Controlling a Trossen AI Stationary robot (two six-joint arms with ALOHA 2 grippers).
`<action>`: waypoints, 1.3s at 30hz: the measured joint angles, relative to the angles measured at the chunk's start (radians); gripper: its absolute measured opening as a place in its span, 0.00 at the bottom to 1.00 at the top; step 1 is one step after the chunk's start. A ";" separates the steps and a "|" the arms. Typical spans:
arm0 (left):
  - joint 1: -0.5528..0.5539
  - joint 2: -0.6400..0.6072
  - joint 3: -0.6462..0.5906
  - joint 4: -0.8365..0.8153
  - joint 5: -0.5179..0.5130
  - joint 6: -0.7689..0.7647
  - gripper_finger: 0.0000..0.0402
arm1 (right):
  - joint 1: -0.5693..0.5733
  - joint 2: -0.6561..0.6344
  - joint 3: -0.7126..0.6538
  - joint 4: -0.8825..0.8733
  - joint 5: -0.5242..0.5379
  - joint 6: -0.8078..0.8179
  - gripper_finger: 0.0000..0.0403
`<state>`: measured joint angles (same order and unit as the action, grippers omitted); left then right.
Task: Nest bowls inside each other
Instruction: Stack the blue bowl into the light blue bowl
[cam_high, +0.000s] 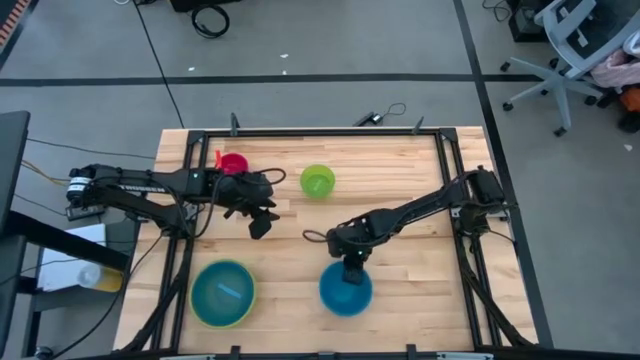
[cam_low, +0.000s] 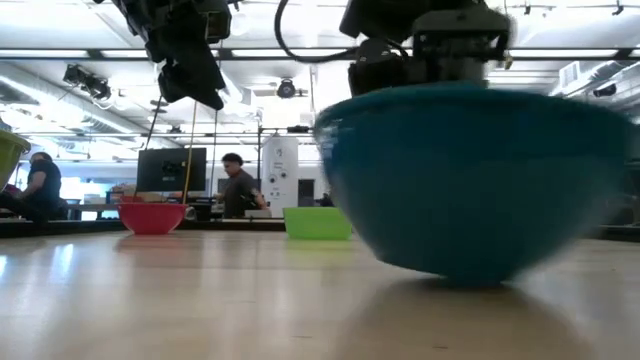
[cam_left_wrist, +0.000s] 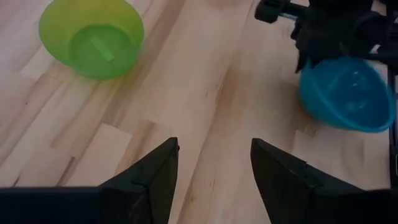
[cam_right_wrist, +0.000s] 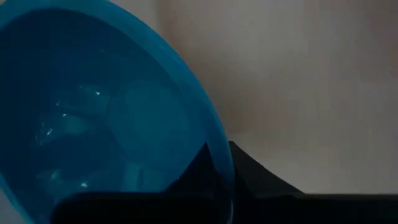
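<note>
The teal-blue bowl (cam_high: 346, 291) is held tilted near the table's front, right of centre. My right gripper (cam_high: 352, 267) is shut on its far rim. My left gripper (cam_high: 262, 222) hangs open above bare wood left of centre, holding nothing (cam_left_wrist: 214, 165). The small green bowl (cam_high: 317, 181) and the magenta-red bowl (cam_high: 232, 164) stand upright on the far part of the table. At the front left, a light blue bowl sits inside the large lime-green bowl (cam_high: 198, 312). My right gripper pinches the teal-blue bowl's rim (cam_right_wrist: 222, 163) on the bowl's far side, one finger inside the bowl and one finger (cam_right_wrist: 258, 174) outside. The fingers come from above, slanting down. The bowl's base (cam_low: 470, 272) is tipped, not flat on the table.
A black frame (cam_high: 300, 134) runs around the table's edges. Bare wood lies between the two front bowls and in the table's middle. People stand in the room behind the table, in the low view.
</note>
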<state>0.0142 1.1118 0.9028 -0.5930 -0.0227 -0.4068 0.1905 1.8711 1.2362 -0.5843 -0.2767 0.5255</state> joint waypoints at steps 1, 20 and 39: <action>0.001 0.000 0.000 -0.001 0.000 0.000 0.50 | -0.011 -0.012 0.000 0.000 0.028 0.006 0.05; 0.113 0.126 0.000 0.376 -0.113 0.134 0.50 | -0.172 -0.190 0.001 0.151 0.830 0.101 0.04; 0.227 0.143 -0.002 0.087 -0.036 0.055 0.04 | -0.206 -0.197 0.184 0.181 0.516 -0.109 0.40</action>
<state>0.2413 1.2547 0.9008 -0.5061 -0.0584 -0.3523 -0.0158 1.6741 1.4203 -0.4032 0.2392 0.4162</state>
